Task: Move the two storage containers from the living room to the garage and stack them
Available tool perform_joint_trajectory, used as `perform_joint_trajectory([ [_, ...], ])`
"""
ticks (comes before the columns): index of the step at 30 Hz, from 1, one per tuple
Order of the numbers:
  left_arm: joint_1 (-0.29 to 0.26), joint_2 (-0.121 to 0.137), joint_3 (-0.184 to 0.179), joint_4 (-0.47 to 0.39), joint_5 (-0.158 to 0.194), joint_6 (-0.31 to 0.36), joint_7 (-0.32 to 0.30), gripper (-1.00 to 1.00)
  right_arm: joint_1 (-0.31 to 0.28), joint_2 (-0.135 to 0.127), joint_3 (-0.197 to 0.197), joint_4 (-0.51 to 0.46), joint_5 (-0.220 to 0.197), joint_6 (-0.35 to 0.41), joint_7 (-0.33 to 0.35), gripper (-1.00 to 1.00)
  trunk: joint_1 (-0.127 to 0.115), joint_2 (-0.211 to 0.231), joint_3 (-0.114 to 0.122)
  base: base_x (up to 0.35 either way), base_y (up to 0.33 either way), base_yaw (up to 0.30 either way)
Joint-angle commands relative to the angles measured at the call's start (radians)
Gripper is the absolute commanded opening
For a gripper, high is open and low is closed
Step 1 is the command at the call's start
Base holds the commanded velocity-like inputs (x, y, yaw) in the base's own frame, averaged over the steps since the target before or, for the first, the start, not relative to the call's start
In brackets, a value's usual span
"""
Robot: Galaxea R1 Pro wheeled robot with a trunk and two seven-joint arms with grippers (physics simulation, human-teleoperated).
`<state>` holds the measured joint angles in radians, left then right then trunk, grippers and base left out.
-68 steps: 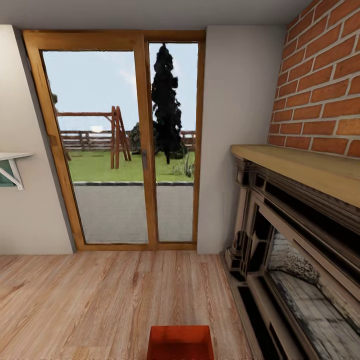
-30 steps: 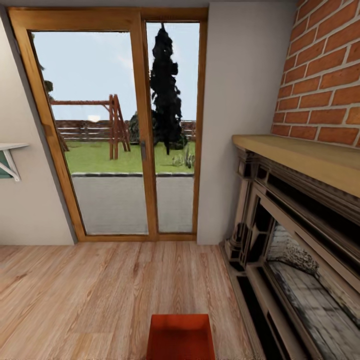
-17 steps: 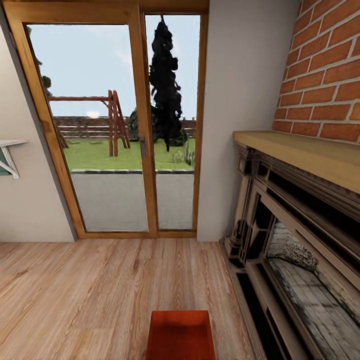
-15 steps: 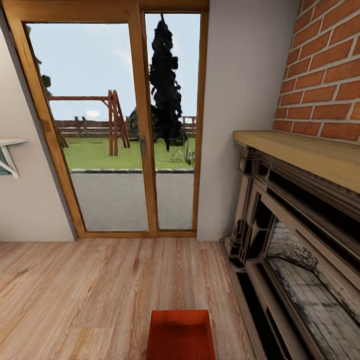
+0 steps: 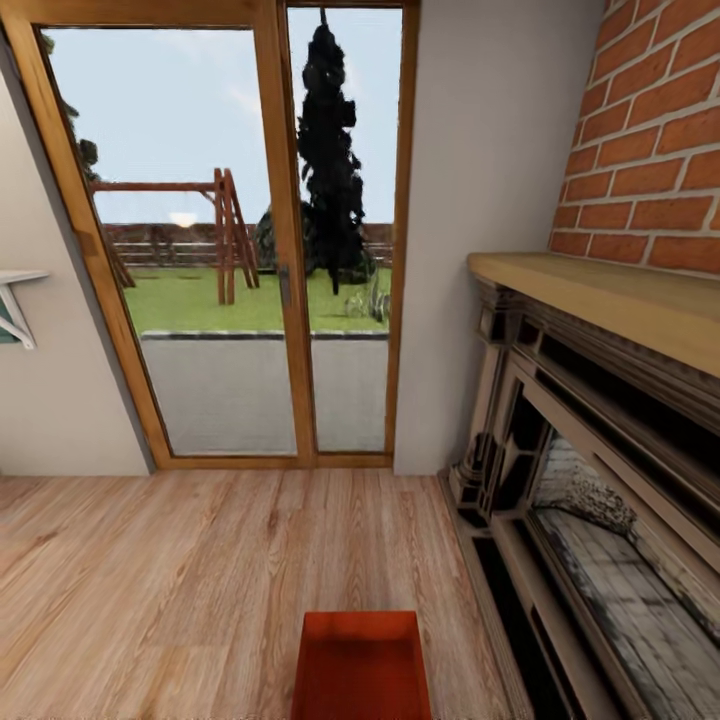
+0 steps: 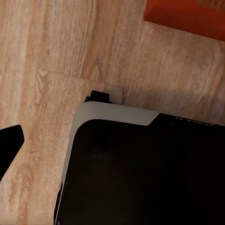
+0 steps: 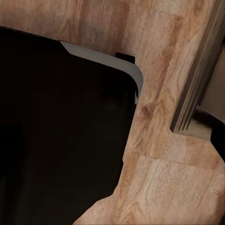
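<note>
One storage container (image 5: 361, 667), a red-orange open-top bin, stands on the light wood plank floor of the living room at the bottom middle of the head view, cut off by the picture's lower edge. A strip of its red wall (image 6: 187, 16) also appears in the left wrist view, beyond the robot's black base (image 6: 145, 173). A dark fingertip (image 6: 8, 146) pokes in at the edge of the left wrist view, and another dark fingertip (image 7: 219, 139) at the edge of the right wrist view. Neither touches the container. Their opening is not visible.
A glazed wooden door (image 5: 230, 250) to a garden stands straight ahead. The brick fireplace (image 5: 600, 500) with its wooden mantel (image 5: 610, 300) runs along the right, close to the container. A small white shelf bracket (image 5: 15, 300) hangs on the left wall. Plank floor (image 5: 180, 570) stretches to the left.
The whole head view has shifted: the door's top has slid out of the picture and more of the container shows at the bottom. The things themselves have not moved.
</note>
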<state>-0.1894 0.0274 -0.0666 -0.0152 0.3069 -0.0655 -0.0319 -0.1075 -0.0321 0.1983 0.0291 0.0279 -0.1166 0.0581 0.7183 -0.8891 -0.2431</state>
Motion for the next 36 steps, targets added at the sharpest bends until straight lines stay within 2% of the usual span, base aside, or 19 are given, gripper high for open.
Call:
perform_joint_trajectory([
  [1, -0.001, 0.0, -0.007, 0.001, 0.01, -0.003, -0.003, 1.0, -0.001, 0.0, 0.003, 0.003, 0.003, -0.006, 0.002, 1.0, 0.0, -0.001, -0.003, 0.0, 0.0, 0.043],
  [36, -0.001, 0.0, -0.007, 0.001, 0.01, -0.003, -0.003, 1.0, -0.001, 0.0, 0.001, 0.003, 0.003, 0.0, -0.001, 1.0, 0.0, -0.001, -0.058, 0.0, 0.0, 0.061],
])
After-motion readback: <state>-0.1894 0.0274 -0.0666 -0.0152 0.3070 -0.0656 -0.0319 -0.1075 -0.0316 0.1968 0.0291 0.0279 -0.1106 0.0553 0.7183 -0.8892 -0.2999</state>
